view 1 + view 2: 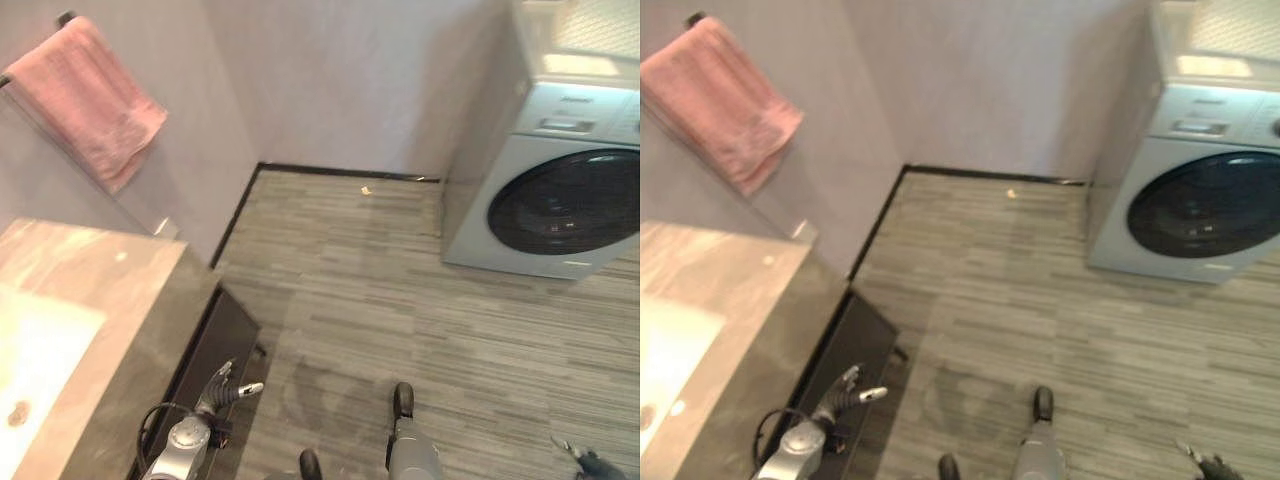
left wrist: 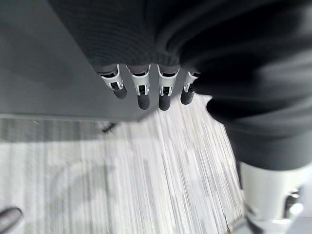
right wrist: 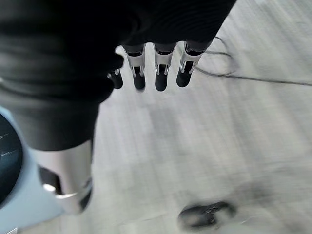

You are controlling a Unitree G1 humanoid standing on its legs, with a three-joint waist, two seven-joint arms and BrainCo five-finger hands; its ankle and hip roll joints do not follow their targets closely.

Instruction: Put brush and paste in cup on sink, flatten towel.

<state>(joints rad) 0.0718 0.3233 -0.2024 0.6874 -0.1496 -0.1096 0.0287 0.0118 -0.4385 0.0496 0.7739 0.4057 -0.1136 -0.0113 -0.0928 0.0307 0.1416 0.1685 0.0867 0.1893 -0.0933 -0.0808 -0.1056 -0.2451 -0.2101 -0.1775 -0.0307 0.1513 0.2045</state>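
On the far left wall, a pink towel (image 1: pixel 88 100) hangs over a rail, draped with one lower corner dropping below the rest, so it looks rumpled rather than smooth. Below it, at the near left, a stone-look counter (image 1: pixel 120 300) runs along the wall, with a pale sink (image 1: pixel 35 370) set into it at the left edge; a dark cabinet front (image 1: pixel 215 350) falls away beneath the counter's right side. I cannot see a brush, paste or cup anywhere on the counter or floor. The grey plank floor (image 1: pixel 400 290) spreads to the right, and a small pale scrap (image 1: pixel 366 189) lies on it near the far wall's dark skirting. At the far right stands a washing machine (image 1: pixel 560 190) with a dark round door. The left hand (image 1: pixel 228 388) hangs low beside the cabinet front, near the bottom of the scene; in its wrist view its fingers (image 2: pixel 142 92) point down, relaxed and holding nothing, with the cabinet behind them and the floor below. The right hand (image 1: pixel 585 458) shows at the near right corner above the floor; in its wrist view its fingers (image 3: pixel 161 73) likewise hang loose and empty over the planks, well apart from the towel and the sink.
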